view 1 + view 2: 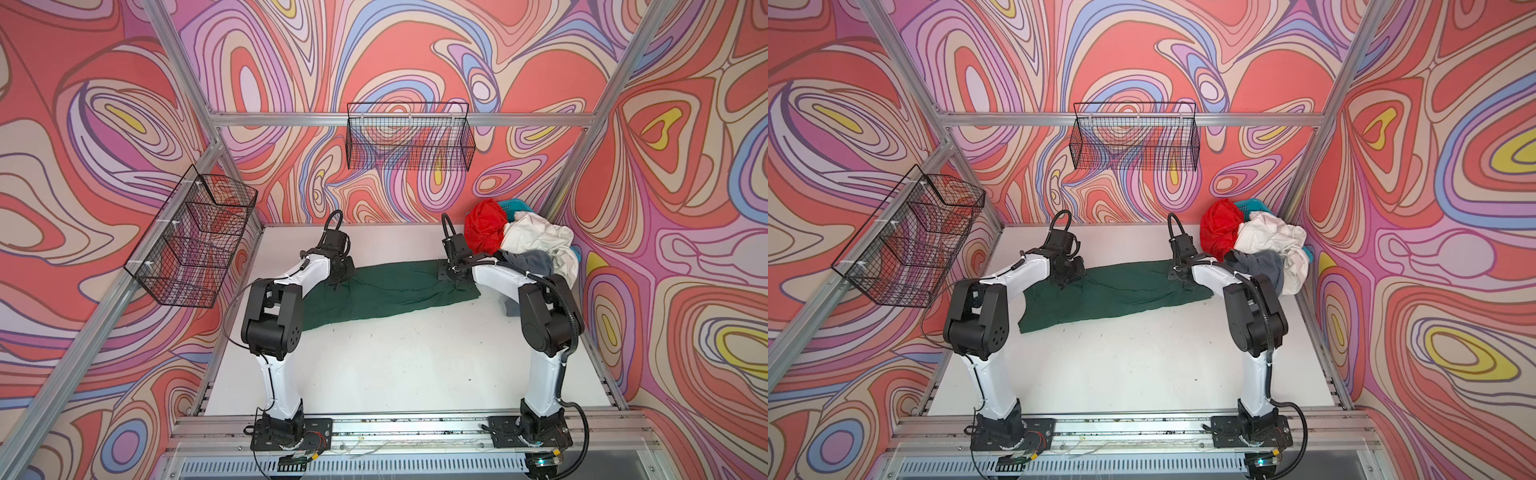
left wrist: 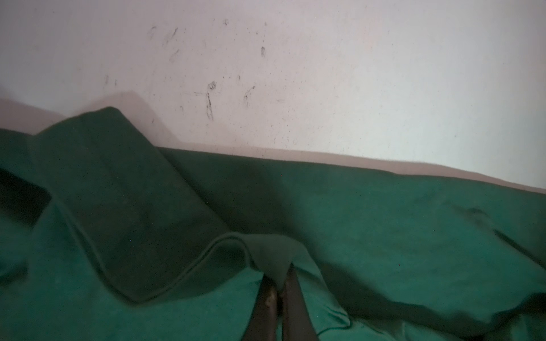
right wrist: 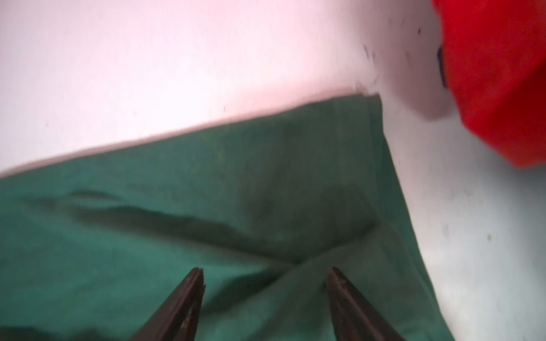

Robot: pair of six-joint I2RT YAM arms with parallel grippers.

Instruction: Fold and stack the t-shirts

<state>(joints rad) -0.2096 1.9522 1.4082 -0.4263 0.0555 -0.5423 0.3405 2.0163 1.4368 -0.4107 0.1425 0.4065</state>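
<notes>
In both top views, taking the middle of the white tabletop as the dial's centre, we see the dark green cloth t-shirt lying flat as a long, rumpled band across the far half, running from about 10 o'clock to 1 o'clock. The left gripper comes down on its 10 o'clock end and the right gripper on its 1 o'clock end. From up here we cannot tell how either pair of jaws stands.

At 2 o'clock, in the far corner, the bright red cloth shirt, the off-white cloth shirt and the grey-blue cloth shirt sit heaped, unfolded, on the turquoise plastic mesh basket. The heap lies just beside the right gripper.

In the left wrist view we see the left gripper clenched. Its two dark fingers meet on a raised pinch of the green shirt, and a hemmed flap lies folded over just beside them. Bare tabletop lies beyond the cloth.

In the right wrist view we see the right gripper released, its jaws wide apart with nothing between them. The green shirt spreads under and ahead of the tips, a crease running between them. We cannot tell whether the tips touch the cloth. The shirt's corner lies ahead, and the red shirt hangs near it.
</notes>
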